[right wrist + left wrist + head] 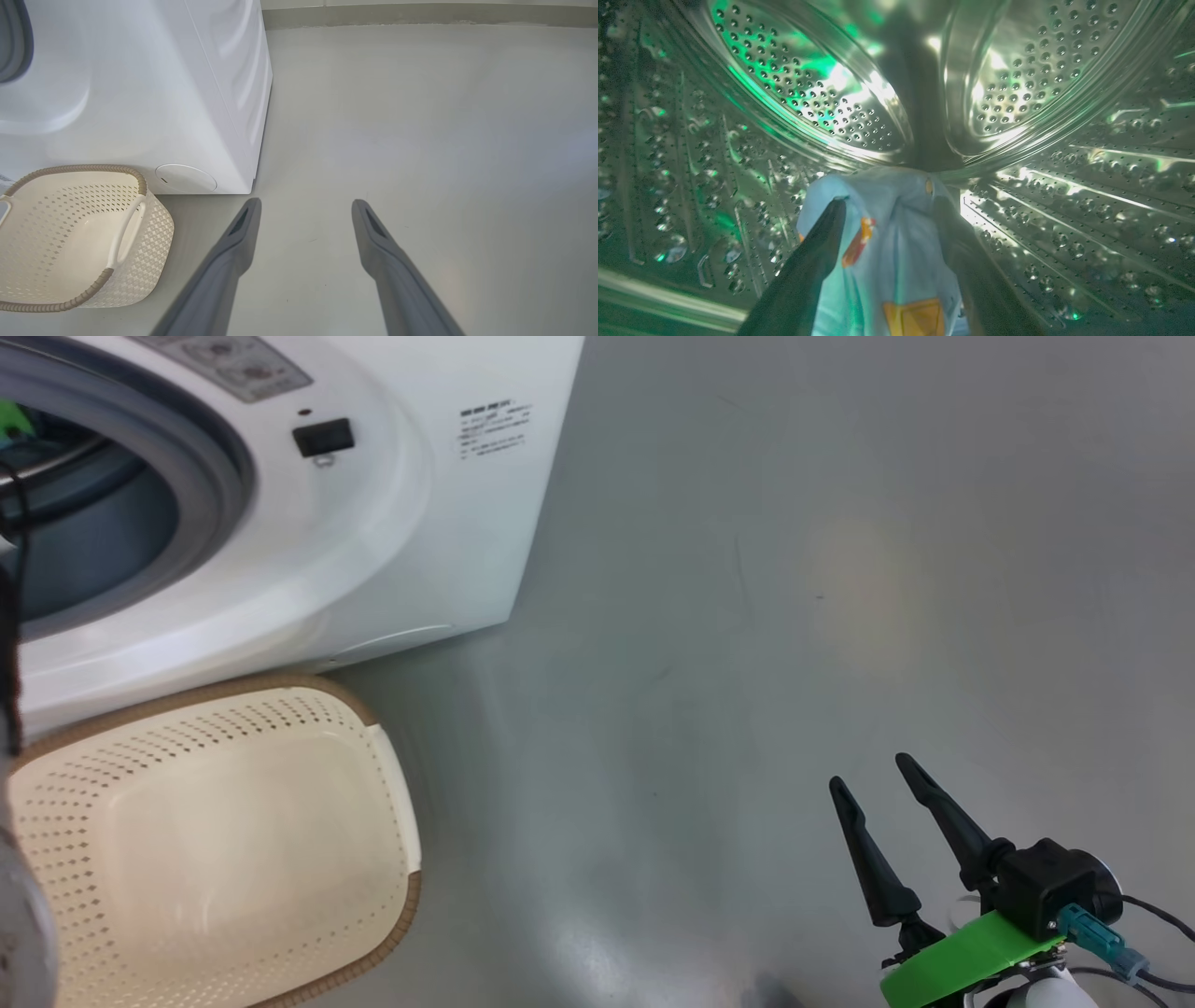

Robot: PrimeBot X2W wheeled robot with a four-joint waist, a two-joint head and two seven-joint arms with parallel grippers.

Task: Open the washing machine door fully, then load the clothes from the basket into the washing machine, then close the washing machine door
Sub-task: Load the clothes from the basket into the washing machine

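While the left gripper (892, 201) is reaching deep inside the steel drum (1064, 210) of the washing machine (373, 551), its two dark fingers are standing wide apart. The clothes (896, 242), light blue fabric with orange print, are lying slack between them rather than pinched. The arm is probably sitting this far in so that the fabric is resting well past the grey gasket (224, 457), where a closing door would not be catching it. The right gripper (868, 770) is hovering over bare floor (794, 569), well apart from the machine, with fingers spread and holding nothing, seemingly parked out of the other arm's way. The basket (280, 683) is sitting on the floor just in front of the machine, and the parts of its inside that are showing are carrying no cloth. Green glare is muddying the drum wall, so I cannot tell whether a cream cloth is lying under or behind the blue piece. The fabric's lower end is running off the bottom edge. I also cannot tell how far back the washing machine door is standing.
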